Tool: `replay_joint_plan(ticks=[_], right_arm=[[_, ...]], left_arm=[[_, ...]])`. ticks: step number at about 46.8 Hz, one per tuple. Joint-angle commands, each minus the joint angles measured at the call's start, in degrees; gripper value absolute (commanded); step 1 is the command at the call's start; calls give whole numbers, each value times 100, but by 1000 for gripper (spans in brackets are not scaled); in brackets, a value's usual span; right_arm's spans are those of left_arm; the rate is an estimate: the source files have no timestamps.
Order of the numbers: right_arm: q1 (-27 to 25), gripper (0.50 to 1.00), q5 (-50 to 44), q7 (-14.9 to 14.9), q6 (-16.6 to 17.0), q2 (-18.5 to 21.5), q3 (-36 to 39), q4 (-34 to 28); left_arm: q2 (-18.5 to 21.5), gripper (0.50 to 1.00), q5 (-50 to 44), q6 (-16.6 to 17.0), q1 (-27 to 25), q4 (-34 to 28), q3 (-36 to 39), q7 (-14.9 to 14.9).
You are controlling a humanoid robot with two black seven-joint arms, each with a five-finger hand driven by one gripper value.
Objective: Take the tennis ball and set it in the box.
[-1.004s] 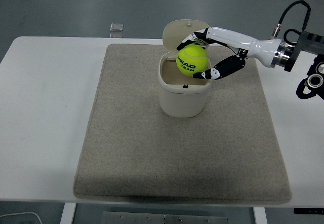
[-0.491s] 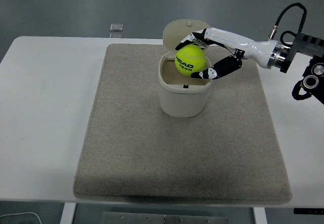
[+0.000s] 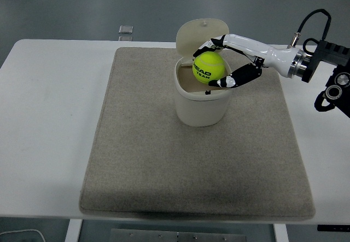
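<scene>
Head view, sole entry

Item 1: my right hand (image 3: 219,62), entering from the right edge, white forearm shell, black fingers (image 3: 240,76) clamped around the tennis ball (image 3: 209,67); upper fingers over its top, lower ones under its right side. Left hand: not in view.

Item 2: tennis ball, held directly above the open mouth of the box (image 3: 200,109), part of it below the rim line as seen from here. No long axis, being round. The drop path runs straight down from my fingers into the cavity.

Item 3: box, cream, round-cornered, lid (image 3: 200,32) hinged open behind the ball, standing on the grey mat (image 3: 142,160).

Ball appearance: bright yellow-green, fuzzy, black print facing the camera, undamaged

Judgement: release is the remaining step
</scene>
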Motion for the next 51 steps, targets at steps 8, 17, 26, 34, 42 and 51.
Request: replay_joint_plan(ticks=[8, 17, 26, 34, 42, 51], right_arm=[[-23, 862, 0, 12, 68, -37, 18, 5], [-15, 891, 219, 38, 375, -134, 115, 5], [29, 893, 1186, 38, 1192, -521, 115, -4], [29, 893, 1845, 30, 1570, -767, 106, -197], [21, 891, 2302, 21, 1562, -758, 97, -750], [21, 891, 2768, -6, 1562, -732, 88, -1392]], left_arm=[[0, 992, 0, -1, 0, 0, -3, 0], [0, 992, 0, -1, 0, 0, 6, 0], [0, 992, 0, -1, 0, 0, -3, 0], [0, 992, 0, -1, 0, 0, -3, 0], [0, 992, 0, -1, 0, 0, -3, 0], [0, 992, 0, -1, 0, 0, -3, 0]])
